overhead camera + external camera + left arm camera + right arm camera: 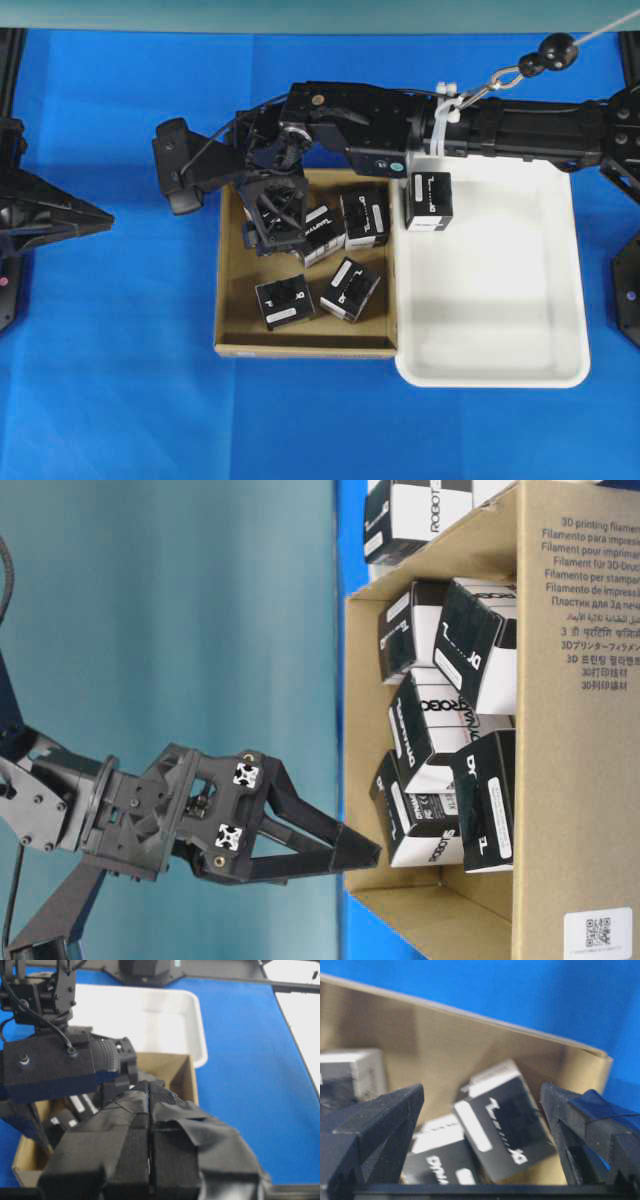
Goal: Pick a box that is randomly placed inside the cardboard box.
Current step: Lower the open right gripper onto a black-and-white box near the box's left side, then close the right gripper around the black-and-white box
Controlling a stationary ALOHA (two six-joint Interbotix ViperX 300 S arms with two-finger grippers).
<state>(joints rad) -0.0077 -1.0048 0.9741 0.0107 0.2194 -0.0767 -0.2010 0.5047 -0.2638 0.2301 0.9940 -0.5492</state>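
Brown corrugated cardboard forms the cardboard box point(230, 335), which lies on the blue counter point(120, 400) and touches the white tray point(560, 300) on its right in the overhead view. Inside it the overhead view shows five black cartons with white label strips; a sixth carton point(429, 200) stands in the tray at its upper left corner.

The right hand point(272, 215) reaches across the middle and hangs over the upper left part of the cardboard box. Its fingers point(380, 1120) are spread wide in the right wrist view, and between them sits the box point(502, 1127), tilted, with a white strip and white print on black, near the brown wall. The fingers do not touch it.

The left hand point(85, 215) rests at the left edge of the overhead view, well apart from the cardboard box; its taped fingers point(125, 1160) are pressed together with nothing between them.

In the table-level view the outer wall of the cardboard box carries the print "3D printing filament" repeated in several languages, and a small QR sticker point(597, 932). On the cartons the letters "ROBO" can be read.
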